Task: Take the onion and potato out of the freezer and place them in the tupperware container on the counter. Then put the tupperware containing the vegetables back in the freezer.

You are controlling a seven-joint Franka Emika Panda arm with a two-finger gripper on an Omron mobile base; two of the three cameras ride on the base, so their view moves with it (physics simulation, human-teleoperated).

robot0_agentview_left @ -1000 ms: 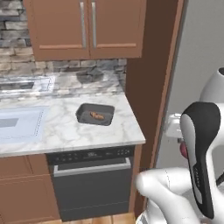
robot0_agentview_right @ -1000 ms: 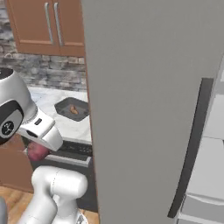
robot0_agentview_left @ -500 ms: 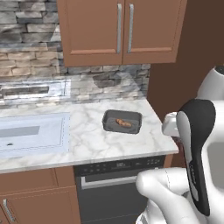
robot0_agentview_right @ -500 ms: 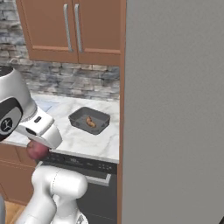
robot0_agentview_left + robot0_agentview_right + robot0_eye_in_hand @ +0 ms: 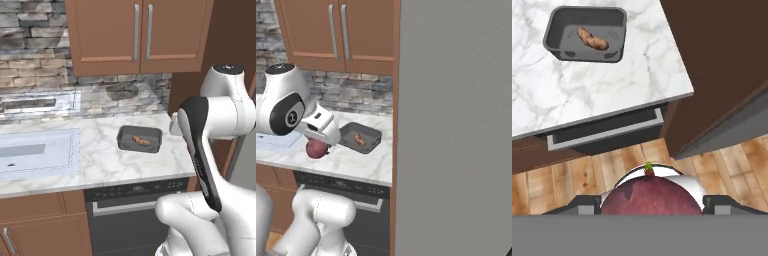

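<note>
The base has driven left: the tupperware container (image 5: 139, 138) with the potato (image 5: 140, 141) now sits frame center, freezer (image 5: 456, 125) door at right.

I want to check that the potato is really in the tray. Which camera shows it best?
The hand view: it looks down into the tupperware container, with the potato lying on its floor. Both base views show the potato smaller, at a slant past the rim.

Arm raised and folded, forearm angled downward, wrist bent so the hand points down. Gripper (image 5: 318, 148) spread wide, fingers (image 5: 587, 205) closed on either side of the onion (image 5: 316, 148), which is held between them and carried aloft.
</note>
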